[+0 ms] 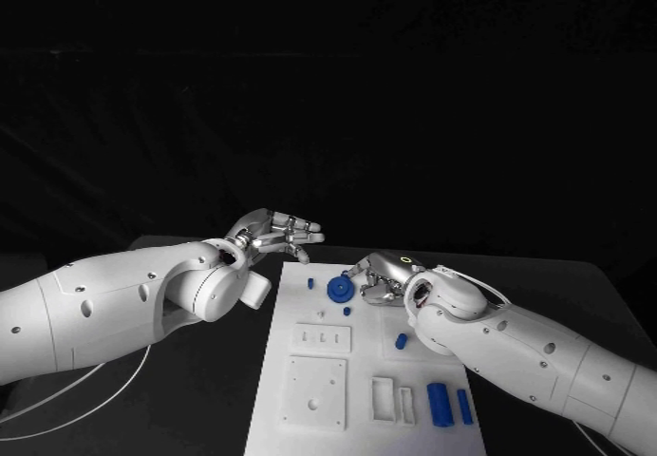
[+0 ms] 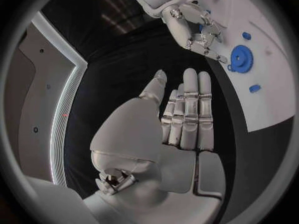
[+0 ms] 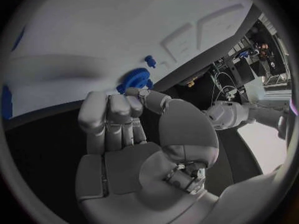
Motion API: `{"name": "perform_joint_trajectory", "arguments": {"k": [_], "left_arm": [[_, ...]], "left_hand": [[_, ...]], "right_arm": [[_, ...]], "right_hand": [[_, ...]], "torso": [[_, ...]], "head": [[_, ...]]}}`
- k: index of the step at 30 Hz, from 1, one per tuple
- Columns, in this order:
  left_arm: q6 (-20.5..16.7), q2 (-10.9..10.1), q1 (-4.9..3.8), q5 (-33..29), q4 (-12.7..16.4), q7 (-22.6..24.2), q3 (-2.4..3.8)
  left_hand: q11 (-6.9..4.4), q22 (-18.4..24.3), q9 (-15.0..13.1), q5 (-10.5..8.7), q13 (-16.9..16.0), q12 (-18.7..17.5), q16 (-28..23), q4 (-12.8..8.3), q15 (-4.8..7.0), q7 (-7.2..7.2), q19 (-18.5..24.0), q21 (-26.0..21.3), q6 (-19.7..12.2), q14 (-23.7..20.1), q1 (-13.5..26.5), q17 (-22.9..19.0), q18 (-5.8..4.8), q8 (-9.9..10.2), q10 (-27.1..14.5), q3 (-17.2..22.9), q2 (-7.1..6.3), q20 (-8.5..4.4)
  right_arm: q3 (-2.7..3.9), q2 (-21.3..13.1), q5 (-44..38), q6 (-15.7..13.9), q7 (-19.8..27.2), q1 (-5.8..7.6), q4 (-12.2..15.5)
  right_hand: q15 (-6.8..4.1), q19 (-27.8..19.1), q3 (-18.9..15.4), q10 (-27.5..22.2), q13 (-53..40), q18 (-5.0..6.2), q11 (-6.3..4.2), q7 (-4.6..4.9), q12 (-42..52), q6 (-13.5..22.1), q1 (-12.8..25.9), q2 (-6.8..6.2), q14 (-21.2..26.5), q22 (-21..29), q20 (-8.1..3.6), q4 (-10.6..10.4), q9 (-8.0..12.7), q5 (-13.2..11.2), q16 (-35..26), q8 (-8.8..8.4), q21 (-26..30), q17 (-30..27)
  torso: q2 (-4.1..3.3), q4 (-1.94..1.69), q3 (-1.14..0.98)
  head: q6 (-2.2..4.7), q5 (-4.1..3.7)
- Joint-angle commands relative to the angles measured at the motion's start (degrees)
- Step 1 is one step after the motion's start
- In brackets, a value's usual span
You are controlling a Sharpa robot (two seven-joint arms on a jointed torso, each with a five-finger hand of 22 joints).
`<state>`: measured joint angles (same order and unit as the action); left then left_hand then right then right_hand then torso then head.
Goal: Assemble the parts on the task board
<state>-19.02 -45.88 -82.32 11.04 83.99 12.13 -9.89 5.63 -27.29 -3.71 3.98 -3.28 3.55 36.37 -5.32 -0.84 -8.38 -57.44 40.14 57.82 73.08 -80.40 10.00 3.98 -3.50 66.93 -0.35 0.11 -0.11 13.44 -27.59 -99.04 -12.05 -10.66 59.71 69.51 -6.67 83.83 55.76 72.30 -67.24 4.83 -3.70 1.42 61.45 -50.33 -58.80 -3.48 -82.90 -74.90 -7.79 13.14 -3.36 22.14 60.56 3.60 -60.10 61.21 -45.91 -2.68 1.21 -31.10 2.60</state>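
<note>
The white task board (image 1: 316, 380) lies at the table's middle, with no legible writing on it, and a blue gear (image 1: 341, 291) sits near its 12 o'clock end with small blue parts (image 1: 402, 340) around it and 2 blue bars (image 1: 440, 404) at about 5 o'clock. The right hand (image 1: 382, 277) rests just at the gear's 3 o'clock side, fingers curled in by its rim; whether they grip it I cannot tell. The left hand (image 1: 276, 231) hovers off the board's 11 o'clock corner, fingers straight, apart from the thumb and holding nothing.
</note>
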Motion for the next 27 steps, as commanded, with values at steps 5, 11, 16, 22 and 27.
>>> {"name": "perform_joint_trajectory", "arguments": {"k": [5, 11, 16, 22, 27], "left_arm": [[1.0, 0.5, -0.09, 0.1, -0.1, 0.4, 0.03], [1.0, 0.5, -0.08, 0.1, -0.2, 0.4, 0.02], [1.0, 0.5, -0.08, 0.1, -0.2, 0.4, 0.02], [1.0, 0.4, -0.08, 0.1, -0.3, 0.4, 0.02], [1.0, 0.4, -0.08, 0.1, -0.3, 0.4, 0.02]], "left_hand": [[-0.02, 0.1, 0.0, 0.28, -0.1, -0.1, -0.2, -0.1, 0.06, 0.12, 0.5, -0.1, -0.2, -0.3, 0.1, -0.1, 0.6, -0.1, -0.4, 0.2, -0.09, -0.07], [-0.02, 0.1, 0.0, 0.28, -0.1, -0.1, -0.2, -0.1, 0.06, 0.12, 0.5, -0.1, -0.2, -0.3, 0.1, -0.1, 0.6, -0.1, -0.4, 0.2, -0.09, -0.07], [-0.02, 0.1, 0.0, 0.28, -0.1, -0.1, -0.2, -0.1, 0.06, 0.12, 0.5, -0.1, -0.2, -0.3, 0.1, -0.1, 0.6, -0.1, -0.4, 0.2, -0.09, -0.07], [-0.02, 0.1, 0.0, 0.28, -0.1, -0.1, -0.2, -0.1, 0.06, 0.12, 0.5, -0.1, -0.2, -0.3, 0.1, -0.1, 0.6, -0.1, -0.4, 0.2, -0.09, -0.07], [-0.02, 0.1, 0.0, 0.28, -0.1, -0.1, -0.2, -0.1, 0.06, 0.12, 0.5, -0.1, -0.2, -0.3, 0.1, -0.1, 0.6, -0.1, -0.4, 0.2, -0.09, -0.07]], "right_arm": [[-0.31, 1.3, -2.6, 1.9, -1.6, -0.02, -1.1], [-0.51, 1.6, -2.7, 2.0, -1.5, -0.03, -1.1], [-0.64, 1.4, -2.6, 3.1, -1.2, -0.03, -0.9], [-0.96, 0.8, -2.4, 3.8, -1.1, -0.03, 0.2], [-1.04, 0.2, -2.5, 4.0, -1.6, -0.1, 0.7]], "right_hand": [[-0.56, 0.3, 0.4, 0.0, -0.1, -0.89, -0.48, -0.26, 0.4, 0.6, 0.9, 0.12, 0.0, -7.1, -0.46, 0.3, 0.1, 0.2, 0.2, -0.33, -0.3, 0.1], [-0.56, 0.3, 0.5, 0.0, -0.1, -0.88, -0.48, -0.21, 0.5, 0.7, 1.0, 0.22, 0.0, -7.1, -0.47, 0.5, 0.1, 0.3, 0.2, -0.33, -0.3, 0.1], [-0.57, 0.3, 0.5, 0.0, -0.2, -0.87, -0.48, -0.23, 0.6, 0.0, 1.1, 0.2, 0.0, -7.1, -0.47, 0.5, 0.0, 0.5, 0.2, -0.27, -0.3, 0.1], [-0.53, 0.2, 0.6, -0.2, -0.1, -0.86, -0.42, -0.02, 0.6, -2.4, 1.3, 0.31, 0.0, -7.1, -0.45, 0.4, -0.1, 0.5, 0.1, -0.18, -0.3, 0.0], [-0.43, 0.2, 0.7, -0.2, -0.1, -0.83, -0.21, 0.62, 0.7, -3.9, 1.3, 0.3, 0.0, -7.0, -0.39, 0.4, -0.1, 0.5, 0.1, -0.13, -0.2, -0.1]], "torso": [[0.07, 0.14, -0.07], [0.1, 0.16, -0.14], [0.1, 0.21, -0.15], [0.06, 0.24, -0.21], [0.08, 0.17, -0.19]], "head": [[-0.24, 0.12], [-0.39, 0.23], [-0.48, 0.29], [-0.64, 0.39], [-0.71, 0.38]]}}
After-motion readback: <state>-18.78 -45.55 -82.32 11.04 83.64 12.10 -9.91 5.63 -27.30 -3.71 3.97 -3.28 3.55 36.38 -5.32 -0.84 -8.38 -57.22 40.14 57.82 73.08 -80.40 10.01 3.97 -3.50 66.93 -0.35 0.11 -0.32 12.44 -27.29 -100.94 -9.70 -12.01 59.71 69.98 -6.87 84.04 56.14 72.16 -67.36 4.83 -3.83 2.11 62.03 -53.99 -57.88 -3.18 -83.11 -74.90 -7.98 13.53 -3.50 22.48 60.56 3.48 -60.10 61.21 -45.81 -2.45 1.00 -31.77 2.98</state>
